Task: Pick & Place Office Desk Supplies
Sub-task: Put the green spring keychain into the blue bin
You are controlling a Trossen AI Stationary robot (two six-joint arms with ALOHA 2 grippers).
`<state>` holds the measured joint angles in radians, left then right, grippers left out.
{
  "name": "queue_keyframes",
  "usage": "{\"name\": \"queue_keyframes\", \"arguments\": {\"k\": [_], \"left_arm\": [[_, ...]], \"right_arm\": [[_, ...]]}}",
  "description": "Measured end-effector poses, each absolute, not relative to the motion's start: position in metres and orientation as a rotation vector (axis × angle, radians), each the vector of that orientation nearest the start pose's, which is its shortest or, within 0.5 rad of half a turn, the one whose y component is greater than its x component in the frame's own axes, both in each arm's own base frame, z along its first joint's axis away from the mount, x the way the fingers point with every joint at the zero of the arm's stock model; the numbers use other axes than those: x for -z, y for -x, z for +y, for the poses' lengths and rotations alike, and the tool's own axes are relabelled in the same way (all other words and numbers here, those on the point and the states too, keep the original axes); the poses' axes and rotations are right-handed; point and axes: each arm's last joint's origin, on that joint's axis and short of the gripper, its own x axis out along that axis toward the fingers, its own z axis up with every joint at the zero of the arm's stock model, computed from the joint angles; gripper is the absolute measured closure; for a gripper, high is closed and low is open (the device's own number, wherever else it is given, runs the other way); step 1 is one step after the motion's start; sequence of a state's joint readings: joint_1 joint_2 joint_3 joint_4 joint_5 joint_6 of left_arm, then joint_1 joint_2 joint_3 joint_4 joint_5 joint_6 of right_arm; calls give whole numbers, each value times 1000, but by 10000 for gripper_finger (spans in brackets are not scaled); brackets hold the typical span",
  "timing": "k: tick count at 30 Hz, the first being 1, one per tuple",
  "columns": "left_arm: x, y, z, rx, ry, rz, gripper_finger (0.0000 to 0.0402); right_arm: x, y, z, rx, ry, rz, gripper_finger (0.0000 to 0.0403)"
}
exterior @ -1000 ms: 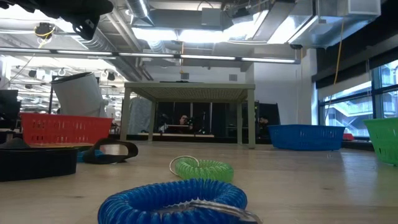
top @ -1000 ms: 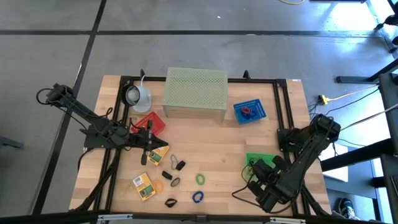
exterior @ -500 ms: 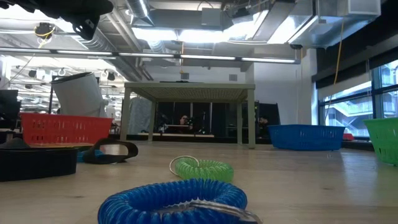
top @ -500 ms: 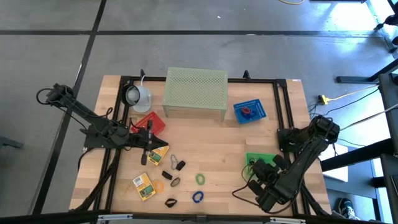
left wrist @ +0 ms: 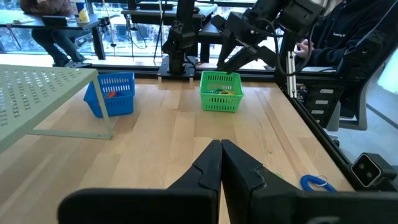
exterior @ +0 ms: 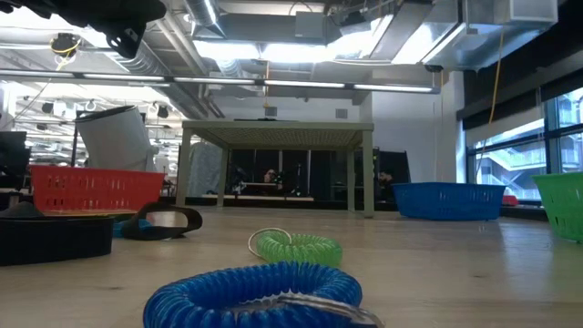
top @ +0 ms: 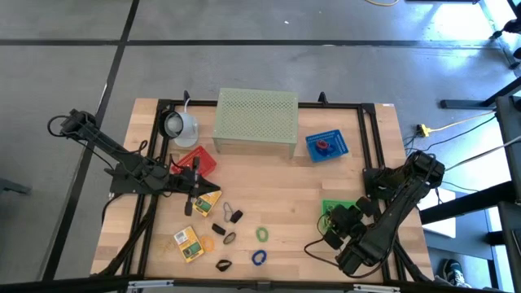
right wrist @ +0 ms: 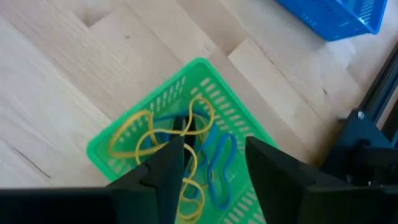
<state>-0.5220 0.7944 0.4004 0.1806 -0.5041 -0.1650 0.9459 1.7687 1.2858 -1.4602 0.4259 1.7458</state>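
Two tools are mine, and the coming move turns on which of them is nearer the loose supplies. My right tool hangs over the green basket near the worktop's right edge, its fingers spread apart with nothing between them; the right wrist view looks down past them onto yellow and blue bands lying inside that basket. My left tool sits out over the worktop's left half, beside the red basket, fingers pressed together and holding nothing that I can see.

What is left to fetch lies between the two arms, along the worktop's front edge: the green loop and the blue loop toward the middle, black clips and a wire clip a little to their left, and two yellow packets nearer the front-left corner.

I judge the loops to lie closer to my right tool, out to its left and toward the worktop's middle, so that arm should swing inward for them. The packets and clips lie just in front of my left tool, so those fall to it. The blue loop's long axis runs roughly toward the front edge, so I would set my fingers across it.
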Motion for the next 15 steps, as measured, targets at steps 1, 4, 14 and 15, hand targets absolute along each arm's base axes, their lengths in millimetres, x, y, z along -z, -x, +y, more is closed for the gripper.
{"name": "queue_keyframes", "arguments": {"k": [1,4,14,15], "left_arm": [[-234,-159,-75,2,54,182,398],[-234,-159,-75,0,74,180,398],[-261,-161,-75,-16,105,-69,398],[-265,-160,-75,-17,103,-108,398]], "right_arm": [[-214,-175,222,866,-176,1135,224],[-214,-175,222,866,-172,1131,208],[-215,-176,222,846,-140,1124,200],[-215,-176,221,843,-133,1104,202]]}}
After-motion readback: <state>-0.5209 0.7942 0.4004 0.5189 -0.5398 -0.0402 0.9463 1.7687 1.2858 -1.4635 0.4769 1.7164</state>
